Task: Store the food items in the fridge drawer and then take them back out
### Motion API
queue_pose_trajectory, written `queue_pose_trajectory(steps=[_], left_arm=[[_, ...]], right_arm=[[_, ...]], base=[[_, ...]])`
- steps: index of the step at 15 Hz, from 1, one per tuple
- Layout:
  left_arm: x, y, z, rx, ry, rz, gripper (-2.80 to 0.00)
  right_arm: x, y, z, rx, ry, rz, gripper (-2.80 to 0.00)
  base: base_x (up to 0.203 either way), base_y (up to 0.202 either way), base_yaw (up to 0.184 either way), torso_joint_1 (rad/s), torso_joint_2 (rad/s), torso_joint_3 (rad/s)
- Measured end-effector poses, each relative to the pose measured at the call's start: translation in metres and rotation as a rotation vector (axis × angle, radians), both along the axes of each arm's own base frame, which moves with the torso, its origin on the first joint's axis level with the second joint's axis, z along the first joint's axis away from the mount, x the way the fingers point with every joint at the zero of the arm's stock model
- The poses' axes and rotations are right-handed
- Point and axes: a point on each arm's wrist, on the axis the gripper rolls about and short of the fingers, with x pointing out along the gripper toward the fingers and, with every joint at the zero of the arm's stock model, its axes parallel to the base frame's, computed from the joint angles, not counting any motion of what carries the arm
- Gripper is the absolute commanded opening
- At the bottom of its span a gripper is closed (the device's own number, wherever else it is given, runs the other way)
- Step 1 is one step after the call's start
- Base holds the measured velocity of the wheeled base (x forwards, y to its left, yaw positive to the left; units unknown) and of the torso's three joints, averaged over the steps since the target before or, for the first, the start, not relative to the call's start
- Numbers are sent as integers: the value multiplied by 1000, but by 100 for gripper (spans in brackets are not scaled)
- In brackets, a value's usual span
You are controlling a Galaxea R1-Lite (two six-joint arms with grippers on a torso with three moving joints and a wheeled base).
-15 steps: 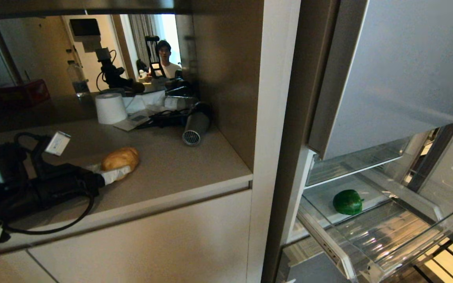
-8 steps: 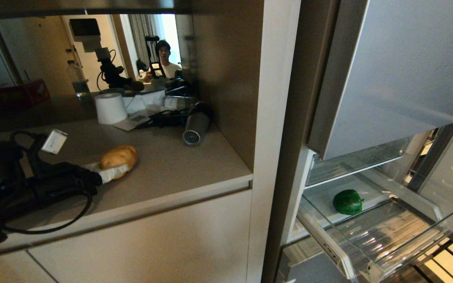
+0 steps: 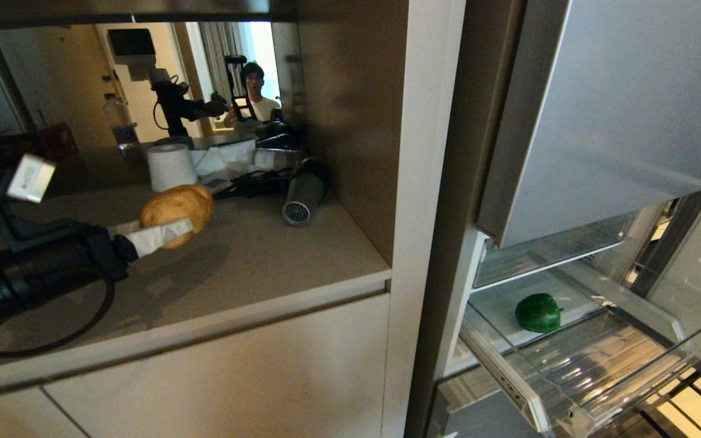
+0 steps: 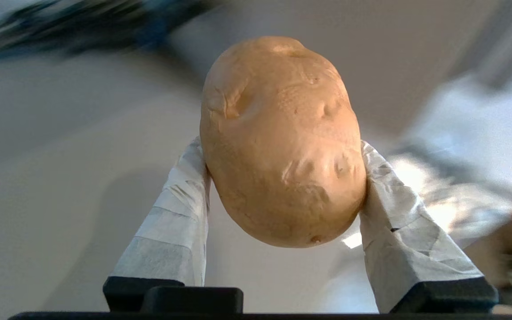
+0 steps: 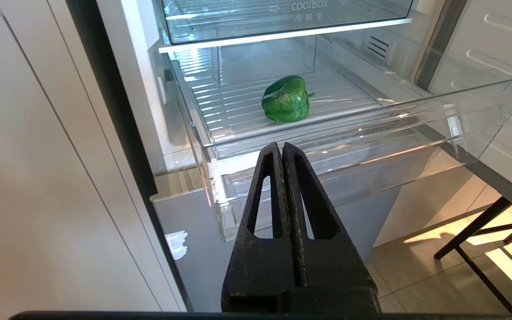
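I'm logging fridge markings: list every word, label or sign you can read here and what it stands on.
"coolBox", with a small fish icon beside it: on the front of the upper clear compartment above the fridge drawer.
Chinese characters under "coolBox": too small to read with certainty.
White tag on the left arm's cable: no legible print.
Nothing else readable.

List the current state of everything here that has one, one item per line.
Potato: gripped in the left hand, held clear above the counter.
Pepper: lying in the drawer.
Drawer: pulled out.
Fridge door: open.
Right hand: shut, empty, in front of the drawer.
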Motion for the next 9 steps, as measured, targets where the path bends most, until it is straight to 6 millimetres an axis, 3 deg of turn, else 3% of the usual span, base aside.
queue_pose_trajectory(steps=[3,9], left_arm=[[-21,-32,22,-60,-23,-132,-280],[-66,-70,17,-63,29,-328,-280]], right_arm=[[0,0,0,-1,0,1,-280],[0,0,0,0,0,-1,-280]], base=[[0,0,0,0,0,0],[0,0,0,0,0,0]])
